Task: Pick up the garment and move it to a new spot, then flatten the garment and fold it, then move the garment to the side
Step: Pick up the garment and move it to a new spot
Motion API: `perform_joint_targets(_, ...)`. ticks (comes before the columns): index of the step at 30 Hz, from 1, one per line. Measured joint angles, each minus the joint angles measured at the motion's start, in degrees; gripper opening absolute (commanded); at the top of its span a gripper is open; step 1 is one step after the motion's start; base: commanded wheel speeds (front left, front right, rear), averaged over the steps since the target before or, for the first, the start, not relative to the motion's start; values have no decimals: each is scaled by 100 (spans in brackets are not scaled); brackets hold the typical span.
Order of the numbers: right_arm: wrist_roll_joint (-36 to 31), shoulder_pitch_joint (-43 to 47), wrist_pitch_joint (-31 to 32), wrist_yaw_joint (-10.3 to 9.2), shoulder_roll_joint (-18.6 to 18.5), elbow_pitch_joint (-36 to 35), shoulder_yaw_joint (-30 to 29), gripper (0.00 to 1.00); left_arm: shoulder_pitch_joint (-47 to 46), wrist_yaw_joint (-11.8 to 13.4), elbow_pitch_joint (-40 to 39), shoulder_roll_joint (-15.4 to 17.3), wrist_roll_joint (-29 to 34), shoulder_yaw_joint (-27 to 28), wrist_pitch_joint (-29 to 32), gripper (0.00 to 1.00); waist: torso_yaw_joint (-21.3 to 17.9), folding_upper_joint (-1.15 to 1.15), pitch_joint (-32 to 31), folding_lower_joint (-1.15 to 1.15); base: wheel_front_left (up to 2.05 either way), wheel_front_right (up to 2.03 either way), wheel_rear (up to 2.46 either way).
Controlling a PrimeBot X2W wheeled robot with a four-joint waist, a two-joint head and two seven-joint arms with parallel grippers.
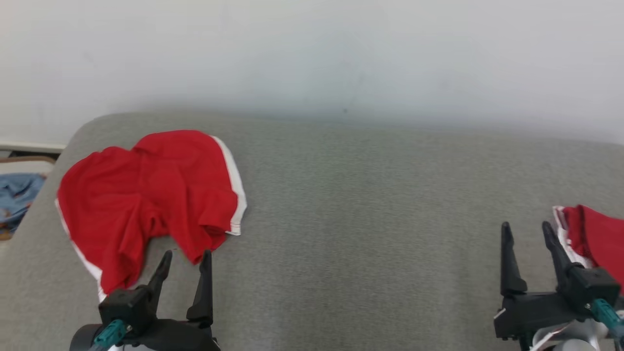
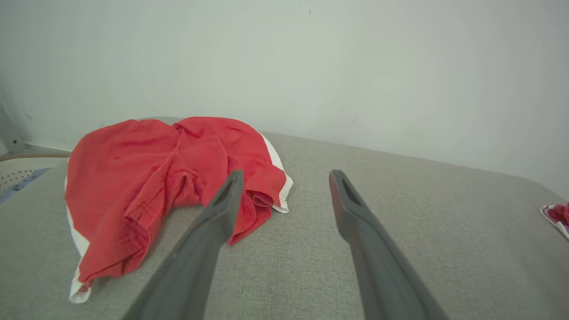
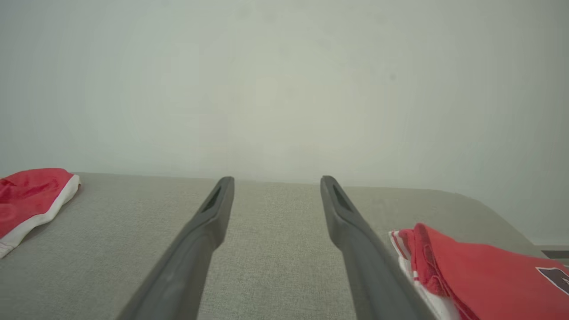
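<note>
red garment (image 1: 146, 195) near left hand (image 1: 187, 257)

Plain indoor room; exact kind unclear. Evidence: grey upholstered surface (image 1: 370, 204) under the left gripper (image 1: 187, 254) and right gripper (image 1: 525, 226), bare white wall (image 1: 312, 53) beyond. Red garment (image 1: 146, 195) just ahead of the left gripper, blue cloth (image 1: 17, 195) far to its left.

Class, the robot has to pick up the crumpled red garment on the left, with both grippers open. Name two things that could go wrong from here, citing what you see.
1. The crumpled red garment lies in bunched, overlapping folds just ahead of the left gripper; a pinch there may catch several layers, so it could lift twisted and resist flattening.
2. A second red garment lies right beside the right gripper; a careless swing might snag or drag it.
</note>
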Motion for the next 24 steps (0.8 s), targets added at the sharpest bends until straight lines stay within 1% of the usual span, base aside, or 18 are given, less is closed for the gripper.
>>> perform_joint_targets(1,-62,-80,8,45,4,1,112,100,33,0,-45,2,5,66,-1,100,145,0,11,0,0,0,0)
perform_joint_targets(7,-146,-399,69,194,29,52,389,100,303,1,-171,4,107,244,-10,100,618,0,61,0,0,0,0)
perform_joint_targets(10,-191,-488,113,210,31,43,452,100,399,1,-247,2,112,292,-29,100,861,0,100,0,0,0,0)
perform_joint_targets(11,-198,-544,119,241,27,40,456,100,402,1,-294,-11,112,322,-33,100,1022,0,137,0,0,0,0)
perform_joint_targets(13,-209,-600,135,243,10,32,459,100,398,1,-301,-31,112,345,-34,100,1187,0,180,0,0,0,0)
perform_joint_targets(15,-235,-708,168,292,8,84,519,100,398,2,-308,-54,112,419,-55,100,1345,1,227,0,0,0,0)
perform_joint_targets(20,-236,-904,207,345,15,214,602,100,402,3,-302,-64,111,514,-73,100,1648,0,333,0,0,0,0)
perform_joint_targets(24,-235,-868,208,349,9,280,579,100,316,3,-182,-122,78,499,-13,100,1763,1,373,1,0,0,0)
